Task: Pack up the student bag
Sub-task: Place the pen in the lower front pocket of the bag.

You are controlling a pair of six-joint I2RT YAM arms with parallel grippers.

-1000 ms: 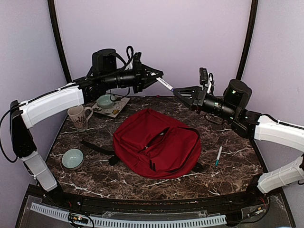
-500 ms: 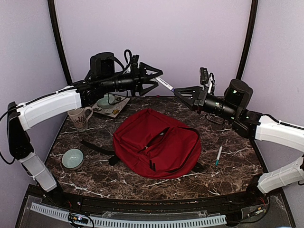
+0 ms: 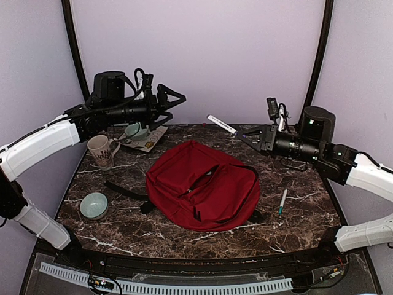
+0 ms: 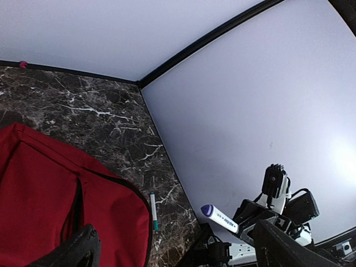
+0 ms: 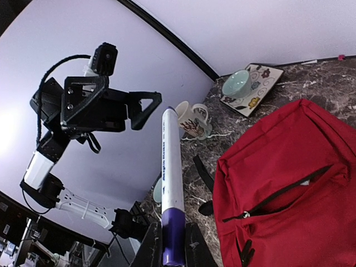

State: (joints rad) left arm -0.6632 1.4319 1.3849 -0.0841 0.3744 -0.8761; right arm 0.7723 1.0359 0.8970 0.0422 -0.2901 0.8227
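At the near left of the dark marbled counter (image 3: pixel 123 236) we see a pale green bowl (image 3: pixel 94 204). Farther back stand a white mug (image 3: pixel 102 151), its dark print unreadable, and a teal cup (image 3: pixel 136 130) on a flowered square tile (image 3: pixel 151 139). The left tool (image 3: pixel 175 106) hangs over the far left, jaws wide and empty. The large red fabric student bag (image 3: pixel 206 184) lies mid-counter. The right tool (image 3: pixel 247 133) pinches a white-and-purple marker (image 3: pixel 221 125); we cannot read its blurred blue lettering. A slim pen (image 3: pixel 282 201) lies right of the bag.

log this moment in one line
left gripper open, empty | right gripper shut on marker | bag on table, marker not in it
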